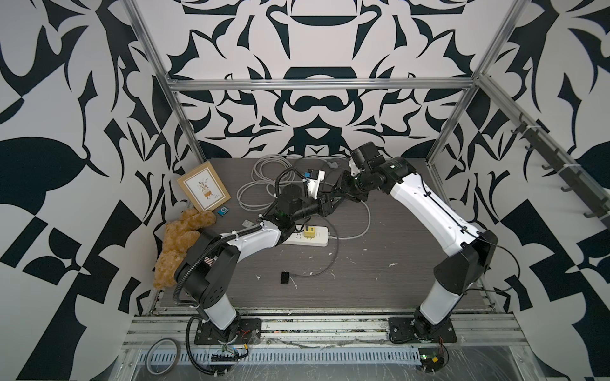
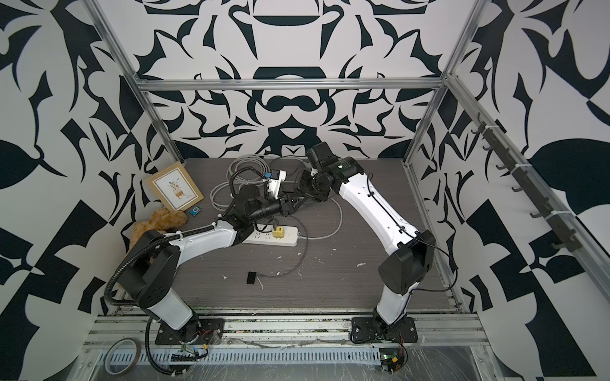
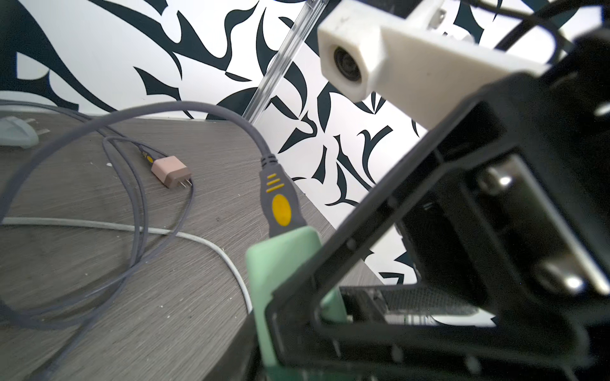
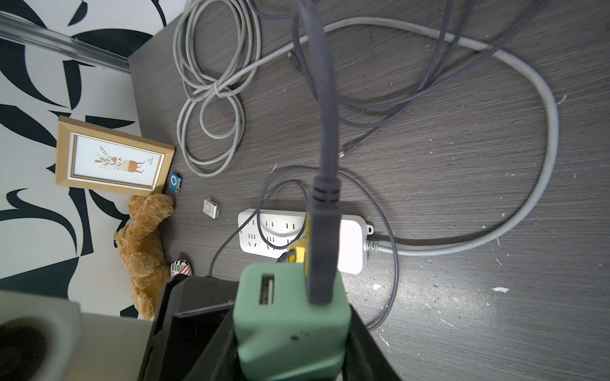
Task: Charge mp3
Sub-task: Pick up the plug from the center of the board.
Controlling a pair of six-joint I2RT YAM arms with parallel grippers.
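The mp3 [image 1: 222, 212] [image 2: 195, 211] [image 4: 176, 182], a tiny blue square player, lies on the table by the corner of the picture frame, far from both grippers. The two grippers meet above the table's middle. My right gripper [image 4: 290, 330] [image 1: 331, 194] is shut on a green charger cube [image 4: 290, 316], which has a grey cable plug with yellow marks [image 3: 279, 201] in one of its ports. My left gripper [image 3: 290, 363] [image 1: 326, 208] has come up to the same cube [image 3: 280, 270], with its dark jaws against the cube's sides. The right gripper's fingers hide much of that contact.
A white power strip [image 1: 317, 239] holds a yellow charger [image 1: 309, 233]. Nearby are a pink charger [image 3: 171, 171], a silver player [image 4: 210, 207], a black device [image 1: 284, 277], coiled grey cable [image 1: 260, 184], a teddy bear [image 1: 178, 244] and the picture frame [image 1: 204, 188].
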